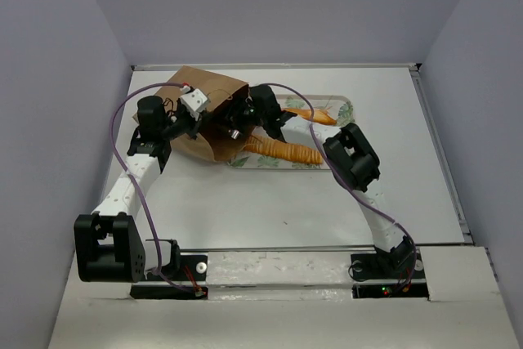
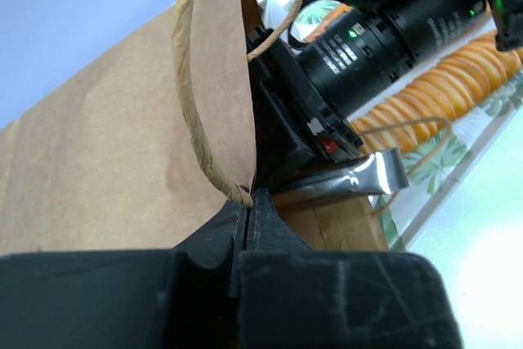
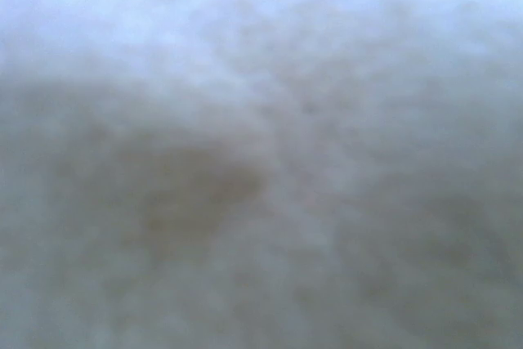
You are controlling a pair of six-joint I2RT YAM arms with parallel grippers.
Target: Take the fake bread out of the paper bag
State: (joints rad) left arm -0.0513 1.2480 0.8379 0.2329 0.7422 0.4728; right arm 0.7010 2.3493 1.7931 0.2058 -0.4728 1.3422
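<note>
Up close we are seeing the left gripper [image 2: 248,199] pinching the bag [image 2: 114,153]; overhead, the right gripper [image 1: 234,130] is reaching inside, grip unclear.

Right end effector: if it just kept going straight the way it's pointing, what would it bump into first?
Most likely the inside of the paper bag: the right end effector points into its open mouth. What lies deeper in the bag is hidden, and the right wrist view is only a blur.

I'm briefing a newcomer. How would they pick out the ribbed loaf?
Find the leaf-patterned tray right of the brown paper bag. Along its near edge lies the ribbed loaf, orange with close ridges. The other loaf lies farther back.
</note>
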